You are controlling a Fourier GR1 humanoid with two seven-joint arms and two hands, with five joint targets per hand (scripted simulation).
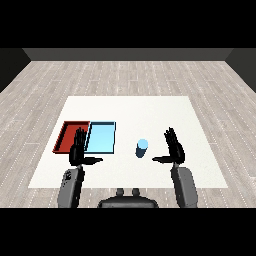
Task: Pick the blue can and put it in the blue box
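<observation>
While both hands hover with fingers straight and thumbs out, holding nothing, the head view shows the blue can point(142, 148) standing upright on the white table point(150, 110), just left of the right hand point(174, 149) and apart from it. The blue tray point(101, 137) lies beyond the left hand point(78, 151), beside the red tray point(69, 136). Reaching well likely means sliding the right hand sideways, thumb and fingers either side, before curling.

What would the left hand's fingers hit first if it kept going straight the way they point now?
Probably the trays: the left hand has straight fingers aimed away from the robot, over the seam between the red tray and the light blue tray. Its height above them is unclear.
</observation>
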